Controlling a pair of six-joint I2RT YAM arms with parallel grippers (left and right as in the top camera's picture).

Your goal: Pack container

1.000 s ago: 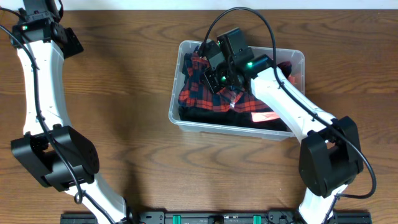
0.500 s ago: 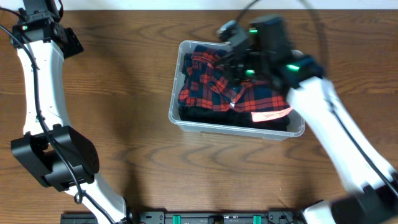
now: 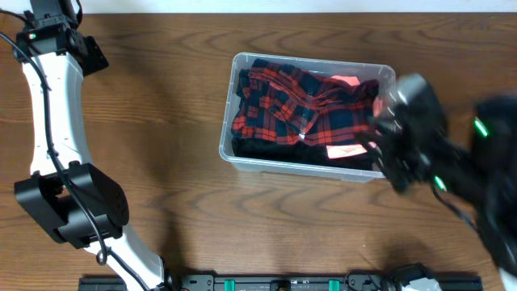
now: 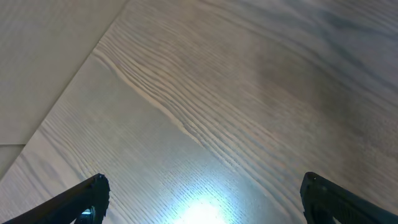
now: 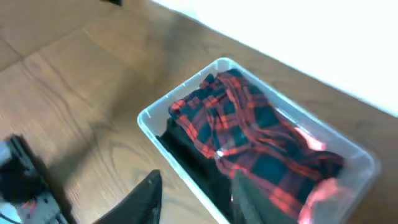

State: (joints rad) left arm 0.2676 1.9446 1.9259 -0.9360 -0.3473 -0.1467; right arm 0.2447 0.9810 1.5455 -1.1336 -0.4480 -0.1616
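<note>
The container is a clear rectangular bin at the table's back middle. A red-and-navy plaid shirt lies crumpled in it on top of dark clothing. My right gripper is a motion-blurred shape over the bin's right end. In the right wrist view it is open and holds nothing. The container's rim and the shirt show beyond its fingers. My left gripper stands wide open over bare wood, far from the bin.
The left arm runs along the table's far left side up to the back corner. The table's edge shows in the left wrist view. A black rail lies along the front edge.
My right arm has lifted out of the container and swung right and toward the front. Its jaws have opened, and the plaid shirt stays in the bin. The left arm has not moved.
</note>
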